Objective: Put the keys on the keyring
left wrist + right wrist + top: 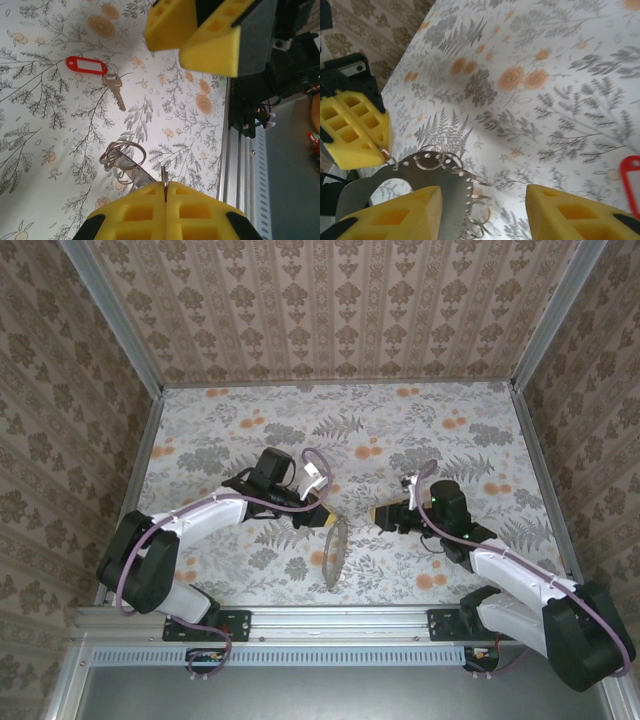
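Left gripper (pixel 322 515) is clamped tight; its yellow fingers (pixel 135 215) meet on the thin rim of the large round dull grey metal keyring (pixel 335 552), so it holds the keyring; the hoop stands on edge, tilted, over the floral-papered table (pixel 250 410), a little toward the near edge from the middle.

Left wrist view: left gripper (pixel 165 192) pinches the metal edge; small wire rings bunch on the keyring (pixel 125 155) just past the fingertips.

Right gripper (pixel 385 517) sits just beside the keyring on its right, jaws partly apart and holding nothing; right wrist view shows, ahead of the right gripper (pixel 484 192) and to its left, the keyring (pixel 452 210), whose rim has a row of small holes and wire loops; the right fingers do not touch it; left gripper (pixel 357 127) is on the far rim.

The small silvery metal key with red oblong plastic tag (pixel 111 81) lies flat on the table, apart from the keyring and further from the near edge; the tag's edge (pixel 631 180) shows just beside the right finger; key is loose, not on the keyring.
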